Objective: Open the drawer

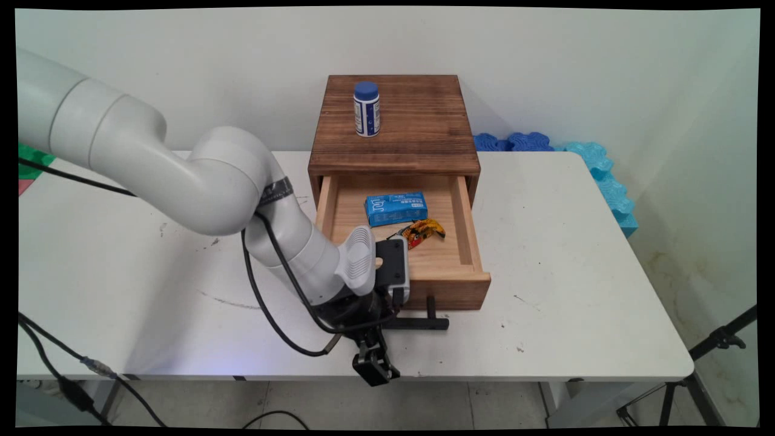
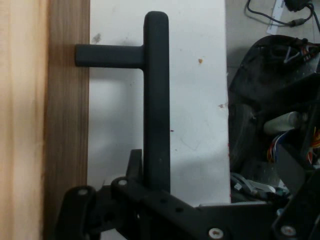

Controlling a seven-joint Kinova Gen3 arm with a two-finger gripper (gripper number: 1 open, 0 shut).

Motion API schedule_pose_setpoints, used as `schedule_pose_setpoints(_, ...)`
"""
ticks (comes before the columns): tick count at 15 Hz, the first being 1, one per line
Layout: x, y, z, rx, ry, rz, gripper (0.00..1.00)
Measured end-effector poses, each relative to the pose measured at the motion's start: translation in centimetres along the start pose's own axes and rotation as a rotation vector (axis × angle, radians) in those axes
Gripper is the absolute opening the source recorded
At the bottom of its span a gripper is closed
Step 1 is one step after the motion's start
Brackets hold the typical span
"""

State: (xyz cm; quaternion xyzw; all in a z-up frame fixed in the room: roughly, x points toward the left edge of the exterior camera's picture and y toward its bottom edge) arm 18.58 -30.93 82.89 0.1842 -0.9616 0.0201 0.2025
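**Gripper at the handle of the open drawer**

At centre frame in the main view you see the dark wooden single-drawer cabinet [image 1: 393, 127] on the white table [image 1: 575, 254], its pale wooden drawer [image 1: 463, 275] pulled out toward the lower edge. The black two-finger gripper [image 1: 374, 368] hangs at lower centre, just in front of the black T-shaped bar handle [image 1: 431, 320] on the drawer front. In the hand view the bar [image 2: 156, 100] runs vertically down the middle and disappears behind the linkage at the bottom; the fingers are spread, not closed on it. Judge the handle rigid, smooth and round, best taken across the bar. The drawer likely slides stiffly, not lightly. Inside lie a blue rectangular packet [image 1: 395, 208] and a crumpled orange-red wrapper [image 1: 424, 231]. A white bottle with blue cap [image 1: 367, 109] stands on the cabinet top, upper centre.
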Motion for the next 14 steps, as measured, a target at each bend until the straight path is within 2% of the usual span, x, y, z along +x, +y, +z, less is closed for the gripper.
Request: schedule_pose_setpoints(14, -1.0, 1.8, -0.4, -0.055, 0.027, 0.03, 1.0)
